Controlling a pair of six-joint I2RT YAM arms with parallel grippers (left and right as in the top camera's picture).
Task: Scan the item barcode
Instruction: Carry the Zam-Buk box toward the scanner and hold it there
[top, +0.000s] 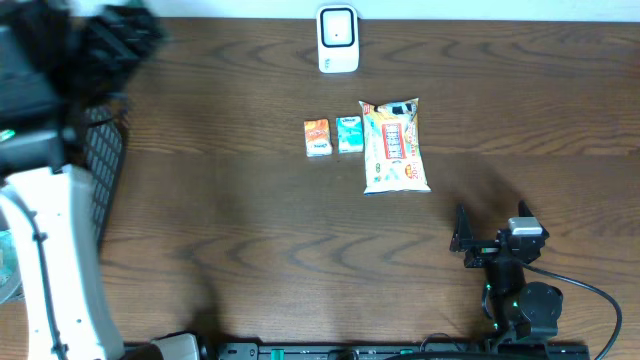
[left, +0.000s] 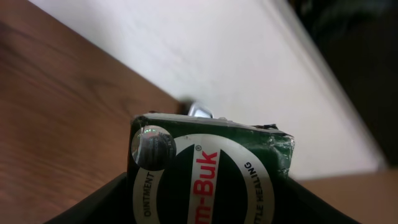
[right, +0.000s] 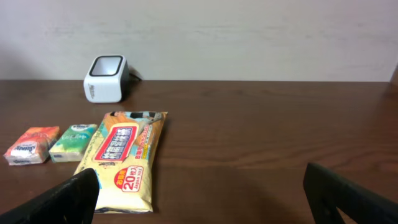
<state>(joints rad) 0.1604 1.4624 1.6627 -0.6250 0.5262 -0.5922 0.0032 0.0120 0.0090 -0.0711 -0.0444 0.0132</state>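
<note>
Slippage was your main worry: the left fingers (left: 102, 205) pinched the green ointment box (left: 211, 168) by its sides and held it up off the tabletop (top: 250, 200) at the far left. Only the box's near end looked gripped, so a fast swing toward the scanner (top: 338, 40) could have twisted it or dropped it. You could not see a barcode on the face shown, so it might have reached the scanner window turned the wrong way. A low carry could also have clipped the orange pack (top: 317, 137), the teal pack (top: 349, 134) or the wipes (top: 395, 148). The right fingers (right: 71, 196) were spread wide around nothing, near the front right, well apart from that path. The tabletop was dark, smooth wood grain, and a plain pale wall (right: 249, 37) stood behind it.
</note>
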